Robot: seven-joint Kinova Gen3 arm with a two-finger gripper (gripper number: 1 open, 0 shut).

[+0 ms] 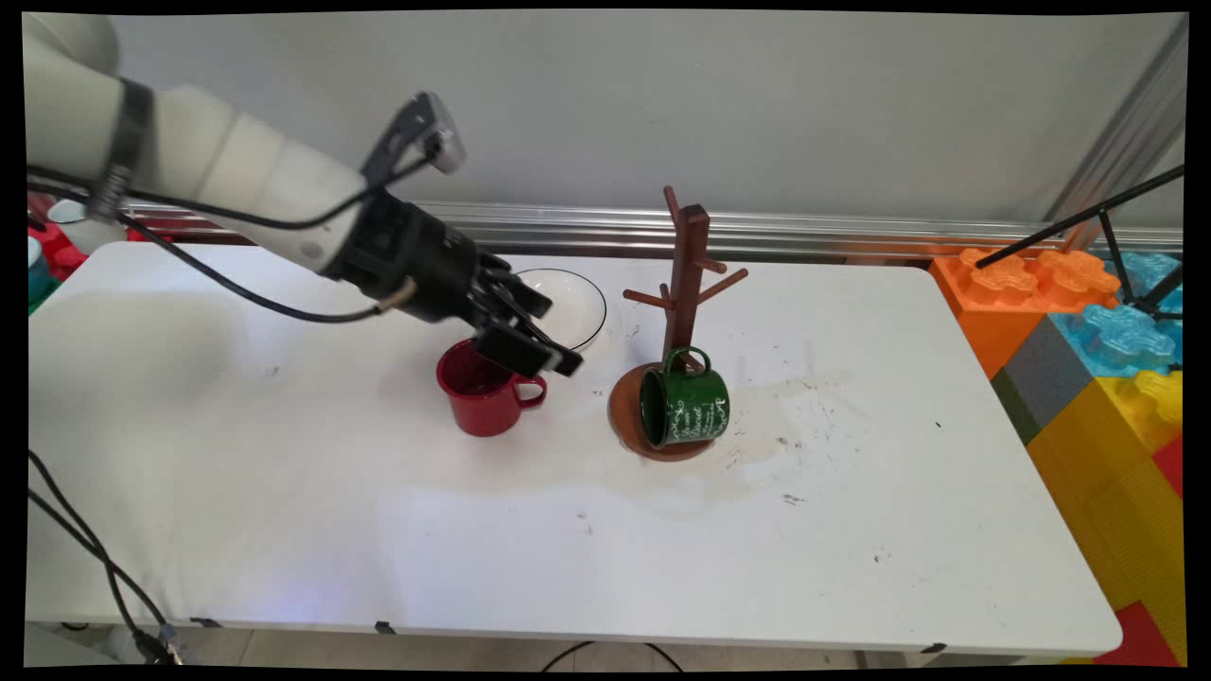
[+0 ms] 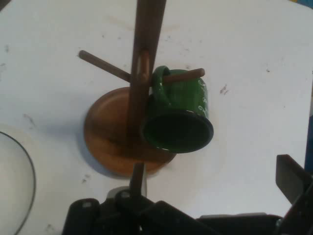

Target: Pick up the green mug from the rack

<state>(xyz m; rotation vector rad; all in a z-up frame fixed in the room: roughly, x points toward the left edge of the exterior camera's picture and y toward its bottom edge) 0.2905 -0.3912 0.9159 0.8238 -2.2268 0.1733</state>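
My gripper [image 1: 552,333] hangs open with nothing between its fingers, well above the table near an upright red mug [image 1: 482,402] whose handle points right. Behind the gripper, partly hidden by it, lies a white bowl with a dark rim [image 1: 582,303]. To the right stands a brown wooden mug tree [image 1: 686,274] on a round base [image 2: 105,129]. A green mug [image 1: 686,407] hangs by its handle from a low peg on the post, its mouth turned to the near left. In the hand view the green mug [image 2: 181,115] and the post are centred, and one finger [image 2: 292,180] shows at the right.
Large orange, blue, grey and yellow foam blocks [image 1: 1088,340] stand off the table's right end, with black stand legs [image 1: 1107,222] over them. Black cables [image 1: 85,549] hang at the near left corner. The bowl's rim [image 2: 27,171] shows at the hand view's left edge.
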